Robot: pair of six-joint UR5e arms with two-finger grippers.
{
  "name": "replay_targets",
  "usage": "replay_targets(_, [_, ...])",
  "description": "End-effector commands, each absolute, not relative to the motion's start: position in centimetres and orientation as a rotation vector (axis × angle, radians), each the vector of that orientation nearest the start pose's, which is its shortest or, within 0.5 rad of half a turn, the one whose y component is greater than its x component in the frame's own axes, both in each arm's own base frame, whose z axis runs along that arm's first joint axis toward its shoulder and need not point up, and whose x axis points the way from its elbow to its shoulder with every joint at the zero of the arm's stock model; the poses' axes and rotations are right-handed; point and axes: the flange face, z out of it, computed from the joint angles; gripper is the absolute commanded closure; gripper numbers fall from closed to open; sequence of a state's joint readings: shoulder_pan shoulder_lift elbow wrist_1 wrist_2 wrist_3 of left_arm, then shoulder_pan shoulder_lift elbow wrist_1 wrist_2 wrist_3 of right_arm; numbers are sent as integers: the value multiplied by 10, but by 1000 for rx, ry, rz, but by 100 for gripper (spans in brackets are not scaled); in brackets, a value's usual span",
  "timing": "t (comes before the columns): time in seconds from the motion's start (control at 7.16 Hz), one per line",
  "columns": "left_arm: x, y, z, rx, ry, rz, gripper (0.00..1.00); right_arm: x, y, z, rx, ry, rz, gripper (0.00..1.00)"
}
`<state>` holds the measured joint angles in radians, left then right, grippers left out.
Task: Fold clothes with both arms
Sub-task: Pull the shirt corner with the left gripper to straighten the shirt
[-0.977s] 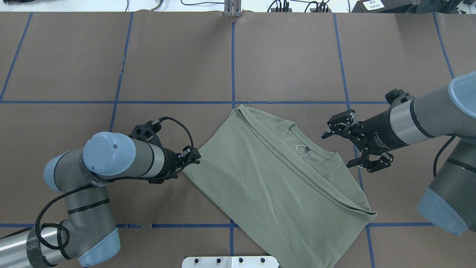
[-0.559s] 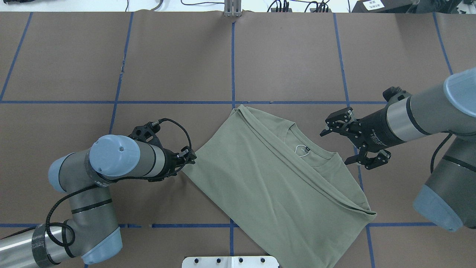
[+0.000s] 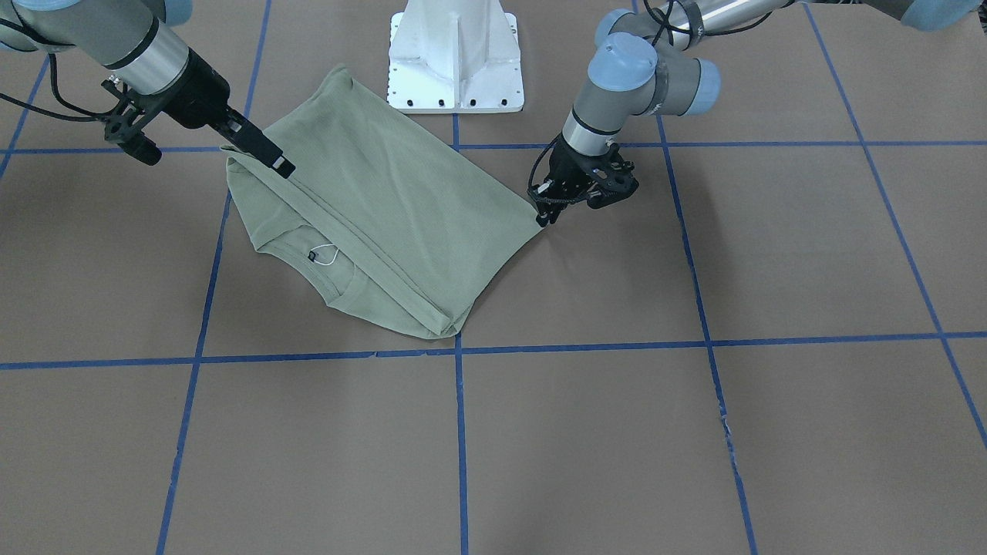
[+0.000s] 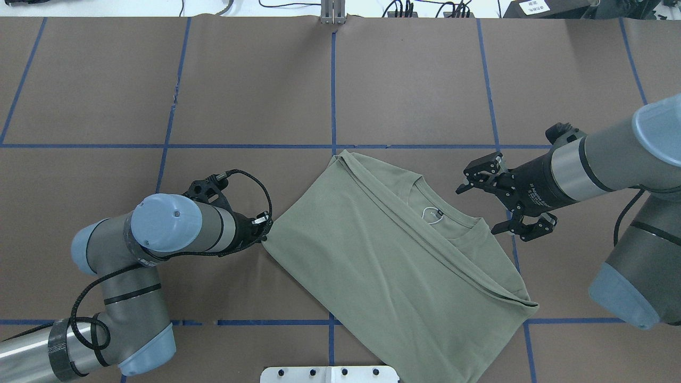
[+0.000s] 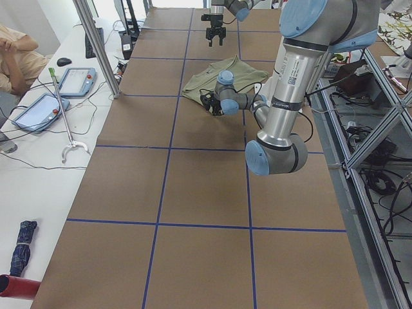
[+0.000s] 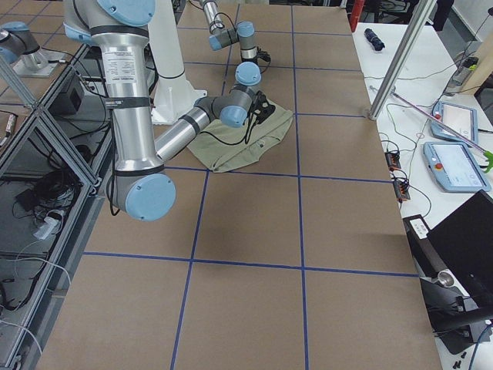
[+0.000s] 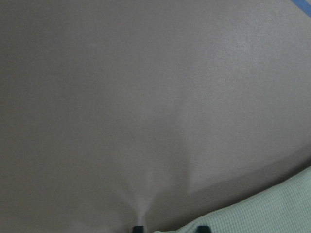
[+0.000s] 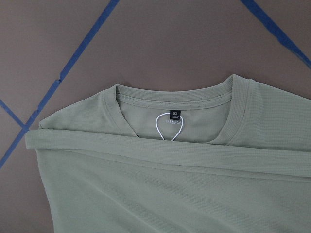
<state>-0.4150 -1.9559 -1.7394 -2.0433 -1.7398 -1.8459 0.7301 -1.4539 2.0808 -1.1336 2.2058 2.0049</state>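
The pale sage-green shirt (image 4: pixel 383 260) lies folded on the brown table, collar and black neck label (image 4: pixel 439 211) facing my right arm. It also shows in the front view (image 3: pixel 385 208) and the right wrist view (image 8: pixel 160 189). My left gripper (image 4: pixel 264 230) sits low at the shirt's left corner, its jaws a little apart. The left wrist view shows the shirt edge (image 7: pixel 272 204) by its fingertips (image 7: pixel 139 227). My right gripper (image 4: pixel 496 205) is wide open and empty, hovering just off the collar-side edge. It also shows in the front view (image 3: pixel 210 158).
The white pedestal base (image 3: pixel 455 58) stands behind the shirt's near end. Blue tape lines (image 4: pixel 333 96) cross the brown table. Cables and boxes (image 4: pixel 425 8) lie beyond the far edge. An operator (image 5: pixel 16 58) sits beside the table.
My left gripper has moved down at the shirt's left corner. My right gripper has shifted slightly towards the collar. The shirt has not moved.
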Motion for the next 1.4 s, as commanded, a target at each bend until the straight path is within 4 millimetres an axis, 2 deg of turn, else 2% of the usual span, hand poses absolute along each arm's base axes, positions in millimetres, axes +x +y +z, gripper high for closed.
replay_targets(0.0, [525,-366,316,-75,1047,-548,100,-314,-380,305,-423,-1121,689,0])
replay_targets(0.14, [515,-383,317,-20,1044,-516,100,-314,-381,303,-422,-1124,688,0])
replay_targets(0.28, [505,-416,322,114,1024,-498,100,-315,-381,304,-423,-1123,689,0])
replay_targets(0.56, [467,-564,304,287,985,-582,100,-315,-382,300,-419,-1130,686,0])
replay_targets(0.7, [470,-612,312,344,1038,-593,100,-315,-382,300,-417,-1130,685,0])
replay_targets(0.84, [482,-653,309,378,1074,-609,100,-315,-382,299,-416,-1133,684,0])
replay_targets(0.98, [493,-675,293,387,1085,-609,100,-315,-383,299,-415,-1133,685,0])
replay_targets(1.12, [496,-680,280,400,1111,-604,100,-315,-382,297,-415,-1137,682,0])
replay_targets(1.26, [497,-681,282,398,1109,-604,63,-316,-383,295,-413,-1141,678,0])
